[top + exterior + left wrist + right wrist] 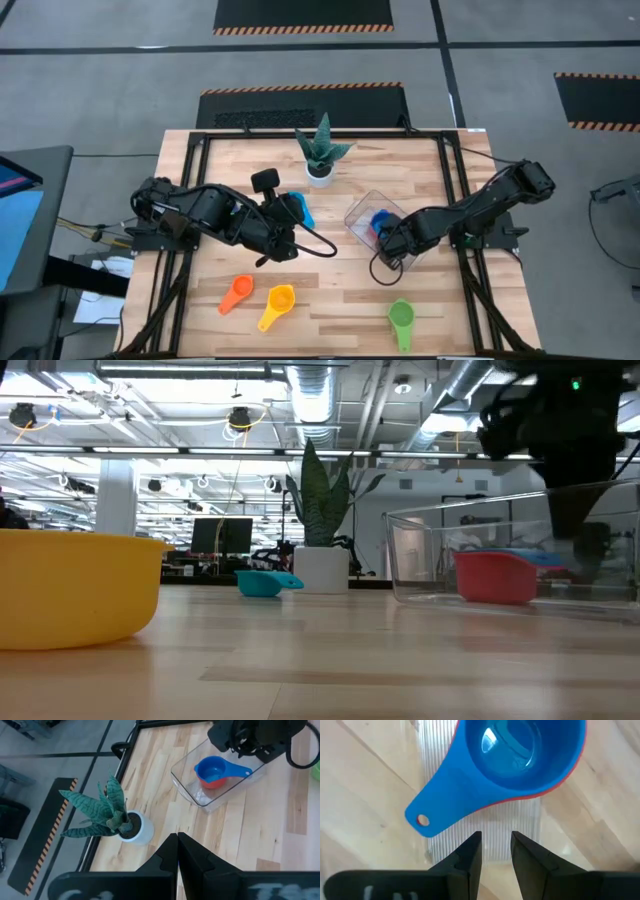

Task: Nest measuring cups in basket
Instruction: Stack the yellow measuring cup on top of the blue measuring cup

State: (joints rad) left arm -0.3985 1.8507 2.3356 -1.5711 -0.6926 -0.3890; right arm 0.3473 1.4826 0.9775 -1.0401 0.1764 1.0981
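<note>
1. over the basket (362, 215) your right tool (496, 851) hangs with its fingers a narrow gap apart, holding nothing.
2. inside the basket, a blue cup (520, 755) sits nested in a red cup (493, 577).
3. near the plant (322, 150), your left tool (177, 851) is pressed closed and empty.
4. along the bench (330, 290) front lie the orange cup (236, 294), yellow cup (278, 304) and green cup (401, 318).

Straight down from overhead onto the whole pale wooden desk (330, 290). Down at desk-top level, looking level across the boards into the room, close behind a round yellow plastic cup (70, 588). From the left wrist, angled down from a way off at the clear rectangular plastic tub (192, 790), shared with all other views. From the right wrist, very near above the blue round plastic cup (520, 755) inside it.
</note>
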